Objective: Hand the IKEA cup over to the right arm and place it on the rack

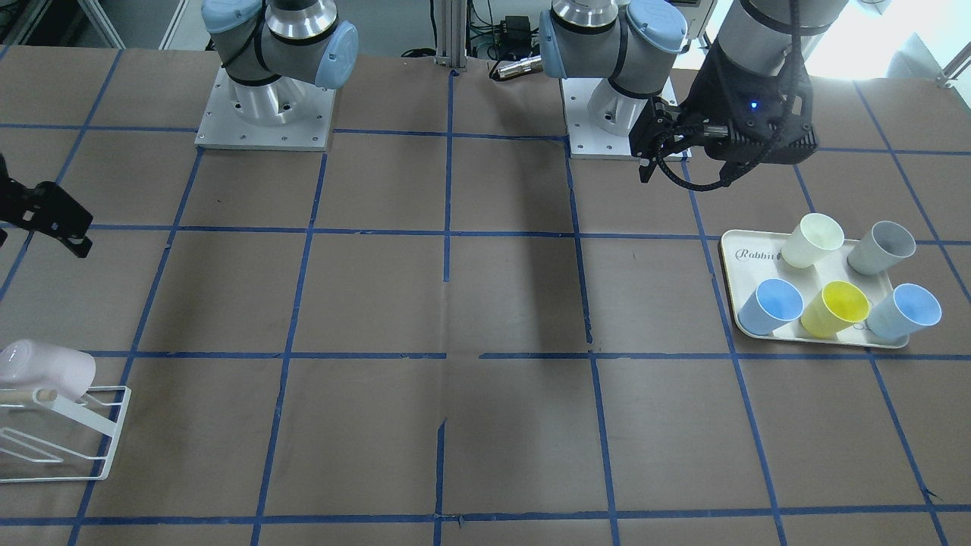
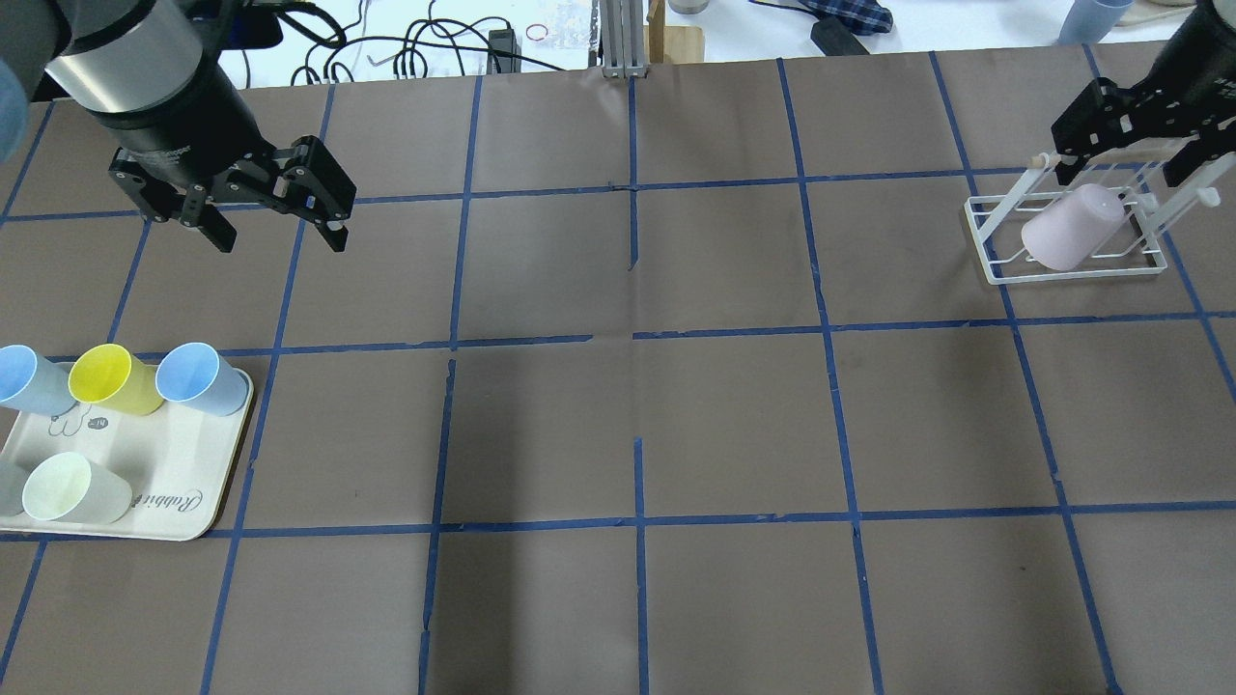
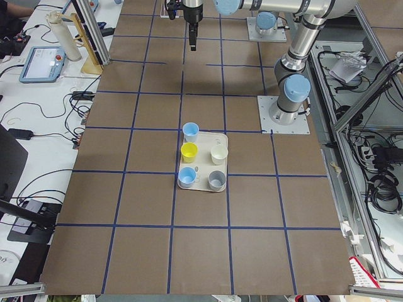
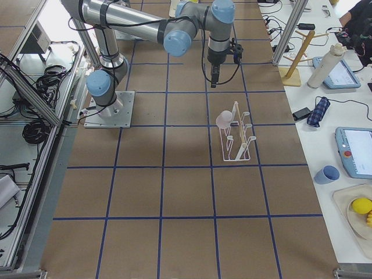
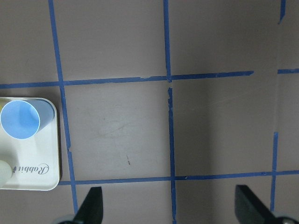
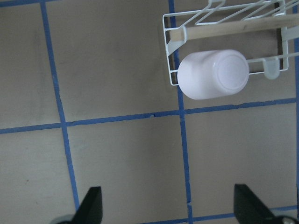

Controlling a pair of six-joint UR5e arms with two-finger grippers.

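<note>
The pale pink IKEA cup (image 2: 1072, 227) lies tilted, mouth down, on the white wire rack (image 2: 995, 265) at the table's far right; it also shows in the front view (image 1: 45, 369) and the right wrist view (image 6: 213, 74). My right gripper (image 2: 1122, 179) hovers above the rack, open and empty, its jaws spread wide in the right wrist view (image 6: 169, 207). My left gripper (image 2: 280, 236) is open and empty, high over the table's left side, beyond the tray.
A cream "Rabbit" tray (image 2: 193, 502) at the near left holds a cream-yellow cup (image 2: 63, 487), a yellow cup (image 2: 111, 378), two light blue cups (image 2: 198, 378) and a grey one at the frame edge. The rack's wooden dowel (image 6: 233, 29) runs above the pink cup.
</note>
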